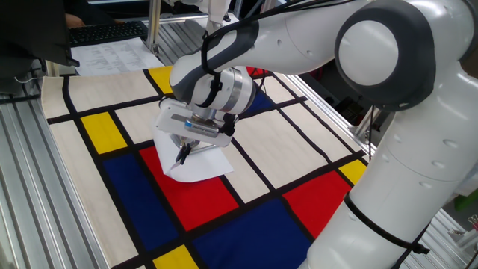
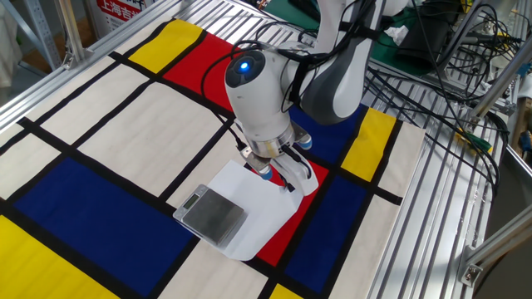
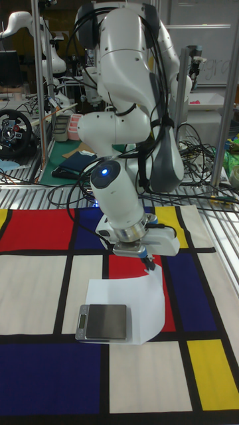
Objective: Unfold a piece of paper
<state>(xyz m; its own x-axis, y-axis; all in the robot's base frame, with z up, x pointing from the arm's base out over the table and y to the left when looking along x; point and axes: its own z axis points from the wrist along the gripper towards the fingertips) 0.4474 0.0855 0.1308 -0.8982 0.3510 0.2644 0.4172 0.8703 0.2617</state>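
Note:
The piece of paper [image 1: 200,167] [image 2: 259,214] [image 3: 145,297] is a plain white sheet lying on a red block of the colour-block cloth [image 2: 100,208]. A flat grey scale [image 2: 213,214] [image 3: 101,322] rests on one end of it. My gripper [image 1: 181,155] [image 2: 288,182] [image 3: 151,264] points down at the opposite end. Its dark fingers are shut on the paper's edge, which curls up off the cloth to the fingertips. The wrist hides part of the sheet in one fixed view.
White sheets printed with grey text [image 1: 112,52] and a keyboard [image 1: 104,31] lie beyond the cloth's far corner. Ribbed metal table rails [image 2: 432,208] border the cloth. A tangle of cables [image 2: 465,91] lies off to the side.

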